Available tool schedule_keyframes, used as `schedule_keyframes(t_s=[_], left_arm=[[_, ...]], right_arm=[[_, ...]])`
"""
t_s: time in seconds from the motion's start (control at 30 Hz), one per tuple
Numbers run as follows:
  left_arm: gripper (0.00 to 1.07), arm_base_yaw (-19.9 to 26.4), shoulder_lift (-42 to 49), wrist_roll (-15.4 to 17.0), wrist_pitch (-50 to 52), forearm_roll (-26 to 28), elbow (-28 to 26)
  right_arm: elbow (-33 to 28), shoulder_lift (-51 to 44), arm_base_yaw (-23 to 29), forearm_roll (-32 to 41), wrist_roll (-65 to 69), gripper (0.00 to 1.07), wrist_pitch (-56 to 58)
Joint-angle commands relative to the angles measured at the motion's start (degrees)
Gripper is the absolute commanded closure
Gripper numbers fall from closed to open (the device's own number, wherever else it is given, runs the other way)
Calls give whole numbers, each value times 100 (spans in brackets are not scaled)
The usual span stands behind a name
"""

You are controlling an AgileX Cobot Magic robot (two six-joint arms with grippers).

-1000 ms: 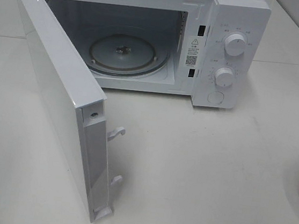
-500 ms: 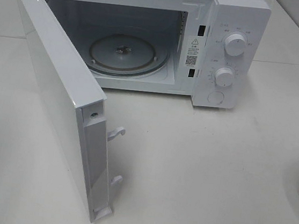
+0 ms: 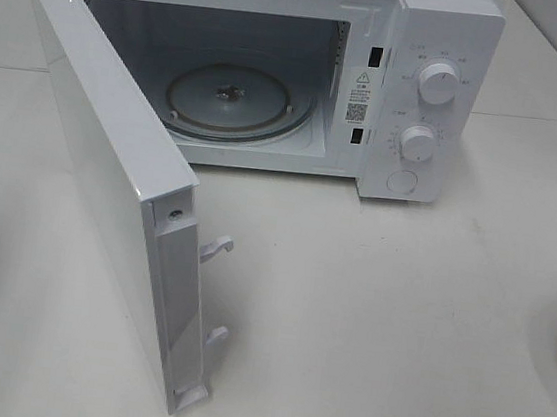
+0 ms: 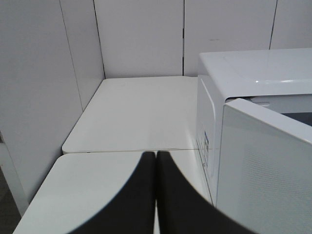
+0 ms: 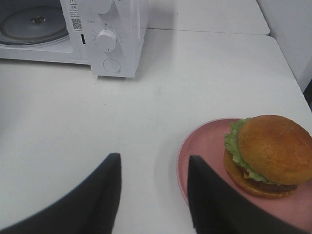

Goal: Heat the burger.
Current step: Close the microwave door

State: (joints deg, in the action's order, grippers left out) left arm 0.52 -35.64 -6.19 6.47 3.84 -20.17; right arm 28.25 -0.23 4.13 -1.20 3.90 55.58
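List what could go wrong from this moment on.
The burger sits loose on the pink plate near the table's edge; a nudge from the open right gripper might tip it. The microwave door juts across the table, so a carried plate could clip it.

- Microwave [image 3: 412,93] door [image 3: 111,179] is standing wide open, jutting forward across the left of the table [image 3: 396,323]
- Cavity mouth is lying unobstructed, glass turntable [image 3: 235,103] bare
- Tabletop between microwave and pink plate [image 5: 209,151] is offering open passage
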Motion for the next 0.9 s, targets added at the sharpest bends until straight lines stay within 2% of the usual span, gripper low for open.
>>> schedule_keyframes(t_s=[0.03,0.13,0.2,0.3,0.4,0.47,0.5,0.57,0.67,0.73,0.83,0.9], left_arm=[[107,11,-476,23,1324,-6,407],[107,11,-579,23,1530,-6,470],[107,11,-997,23,2240,-6,647],[107,11,-1312,23,2532,-29,688],[107,11,-1742,183,2945,-155,688],[107,11,-2326,539,3386,-344,688],[107,11,-2326,539,3386,-344,688],[107,11,-2733,888,3587,-688,688],[107,11,-2865,991,3667,-854,688],[107,11,-3323,1295,4120,-1513,688],[107,11,-3449,1335,4240,-1656,682],[107,11,-3942,1341,4555,-1908,665]], right_arm=[[-17,-160,-29,-11,-46,64,-57],[-17,-160,-29,-11,-46,64,-57],[-17,-160,-29,-11,-46,64,-57],[-17,-160,-29,-11,-46,64,-57],[-17,-160,-29,-11,-46,64,-57],[-17,-160,-29,-11,-46,64,-57],[-17,-160,-29,-11,-46,64,-57],[-17,-160,-29,-11,-46,64,-57],[-17,-160,-29,-11,-46,64,-57],[-17,-160,-29,-11,-46,64,-57],[-17,-160,-29,-11,-46,64,-57],[-17,-160,-29,-11,-46,64,-57]])
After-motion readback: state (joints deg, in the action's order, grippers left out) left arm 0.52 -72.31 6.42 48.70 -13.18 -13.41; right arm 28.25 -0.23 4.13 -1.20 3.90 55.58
